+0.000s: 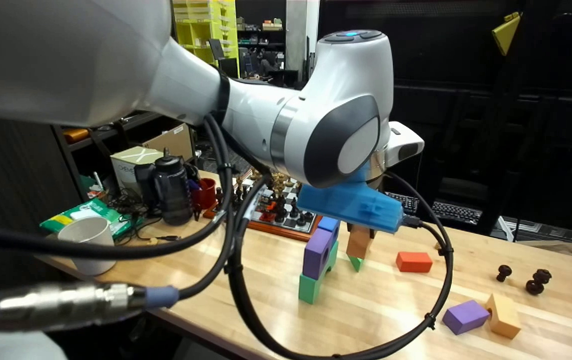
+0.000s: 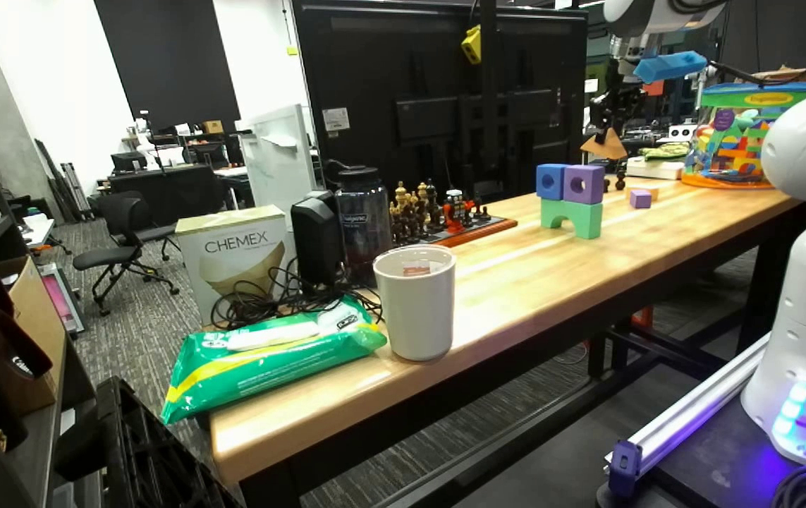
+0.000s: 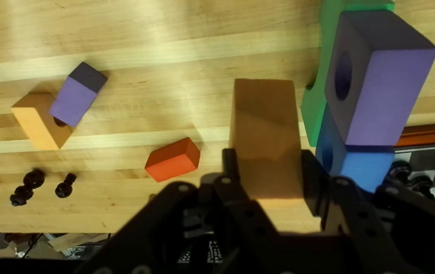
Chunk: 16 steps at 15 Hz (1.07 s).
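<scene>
My gripper is shut on an orange-tan wedge-shaped block, held between both fingers above the table. The held block also shows in both exterior views. Close beside it stand a purple block with a round hole and a blue block with a hole, side by side on a green arch. In an exterior view the held block is raised behind this stack and apart from it. A small green piece shows just under the held block; what it rests on is unclear.
A red block, a purple block touching a yellow-orange block, and dark chess pieces lie on the table. A chessboard, white cup, dark bottle and tub of blocks stand around. A cable loop hangs from the arm.
</scene>
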Motion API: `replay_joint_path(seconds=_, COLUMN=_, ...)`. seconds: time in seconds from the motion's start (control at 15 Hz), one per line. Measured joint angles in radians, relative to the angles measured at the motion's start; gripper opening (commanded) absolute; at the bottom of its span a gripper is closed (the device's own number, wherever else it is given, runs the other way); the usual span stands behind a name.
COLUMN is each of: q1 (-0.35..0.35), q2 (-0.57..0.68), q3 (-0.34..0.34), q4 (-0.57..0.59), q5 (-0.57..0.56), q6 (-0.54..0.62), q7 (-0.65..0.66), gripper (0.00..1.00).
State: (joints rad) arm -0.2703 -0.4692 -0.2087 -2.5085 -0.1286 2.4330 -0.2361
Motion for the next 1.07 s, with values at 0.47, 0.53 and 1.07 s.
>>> replay_joint_path(seconds=0.47, q1=0.016, q2=-0.089, q3=0.009, q4=-0.039, q5=-0.004, q6=-0.010, q7=-0.002, gripper=0.17)
replay_joint_path(seconds=0.53, q1=0.021, q2=-0.098, q3=0.010, q4=-0.044, q5=-0.004, q6=-0.013, q7=-0.002, gripper=0.17)
replay_joint_path(seconds=1.07, q1=0.058, q2=-0.138, q3=0.027, q4=-0.049, q5=-0.004, q6=-0.081, q7=-0.002, gripper=0.17)
